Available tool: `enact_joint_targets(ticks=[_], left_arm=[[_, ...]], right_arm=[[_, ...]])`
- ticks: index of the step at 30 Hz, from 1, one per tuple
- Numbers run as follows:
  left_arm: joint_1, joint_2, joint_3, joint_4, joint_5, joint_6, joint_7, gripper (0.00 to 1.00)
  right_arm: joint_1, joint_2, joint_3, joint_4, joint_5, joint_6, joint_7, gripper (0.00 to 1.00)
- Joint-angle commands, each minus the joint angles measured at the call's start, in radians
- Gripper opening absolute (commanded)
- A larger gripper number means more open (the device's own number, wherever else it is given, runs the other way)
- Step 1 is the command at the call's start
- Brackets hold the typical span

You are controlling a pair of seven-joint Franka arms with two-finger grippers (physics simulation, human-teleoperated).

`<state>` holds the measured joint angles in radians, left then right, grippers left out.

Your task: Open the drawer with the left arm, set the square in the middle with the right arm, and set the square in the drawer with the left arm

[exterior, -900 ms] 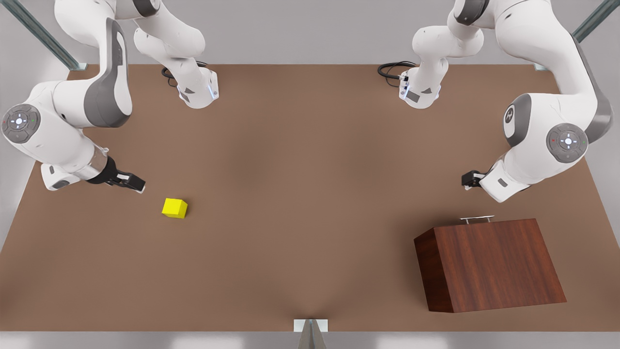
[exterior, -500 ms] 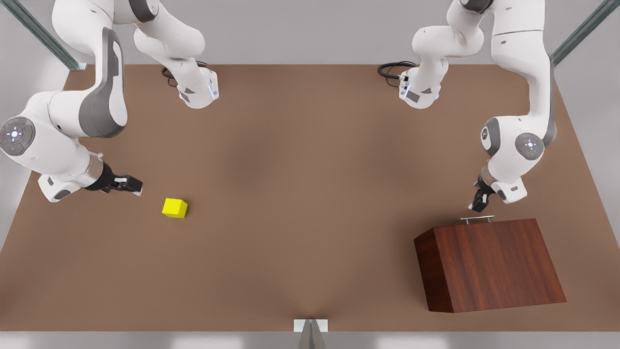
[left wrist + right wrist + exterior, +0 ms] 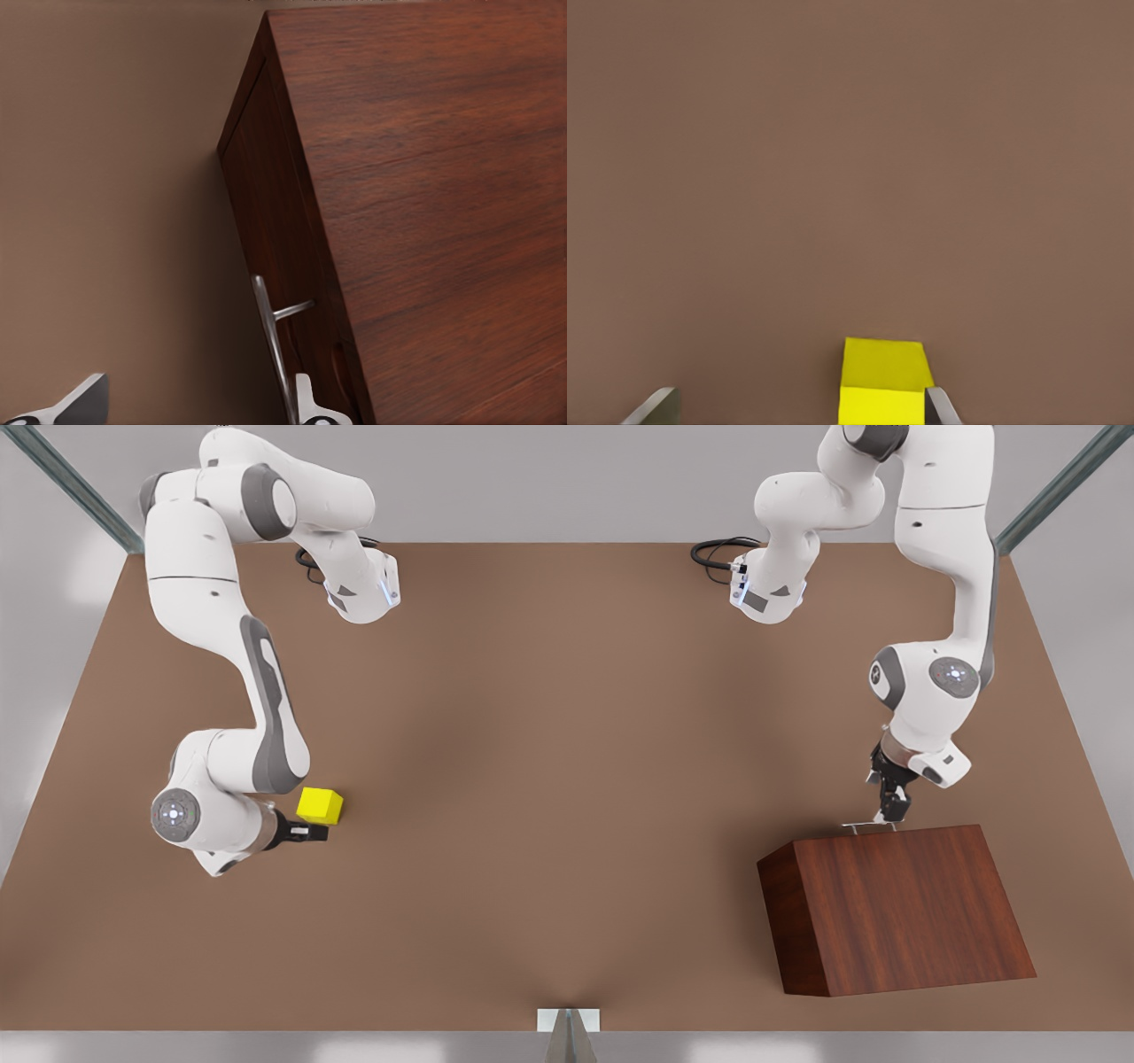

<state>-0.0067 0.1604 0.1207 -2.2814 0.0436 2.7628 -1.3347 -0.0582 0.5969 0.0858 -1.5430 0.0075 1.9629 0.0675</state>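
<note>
The square (image 3: 320,804) is a small yellow cube on the tabletop at the front view's left. My right gripper (image 3: 308,833) lies low right beside it, open. In the right wrist view the square (image 3: 882,382) sits between the spread fingers, close against one fingertip (image 3: 943,409). The drawer (image 3: 270,204) is shut in the wooden cabinet (image 3: 904,908) at the front view's right. My left gripper (image 3: 891,811) hangs over the silver handle (image 3: 873,825), open. In the left wrist view the handle (image 3: 271,336) runs between the fingers, next to one fingertip (image 3: 310,405).
The middle (image 3: 549,762) is bare brown tabletop between the two arms. Both arm bases (image 3: 363,593) stand at the table's far edge. A small bracket (image 3: 568,1020) sits at the near edge.
The right gripper has swung toward the near edge and come up against the square. The left gripper has turned downward and dropped onto the drawer's handle. The square and cabinet have not moved.
</note>
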Motion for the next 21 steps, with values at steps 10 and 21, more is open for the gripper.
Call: enact_joint_targets(ticks=[10, 21], left_arm=[[0.001, 0.030, 0.001, -0.003, 0.002, 0.034, 0.000, 1.00], [0.001, -0.005, 0.001, -0.044, 0.001, -0.023, -0.011, 1.00]], right_arm=[[-0.029, 0.012, 0.000, -0.143, 0.000, 0.122, -0.049, 1.00], [-0.043, -0.012, -0.005, -0.215, 0.000, 0.154, -0.038, 1.00]])
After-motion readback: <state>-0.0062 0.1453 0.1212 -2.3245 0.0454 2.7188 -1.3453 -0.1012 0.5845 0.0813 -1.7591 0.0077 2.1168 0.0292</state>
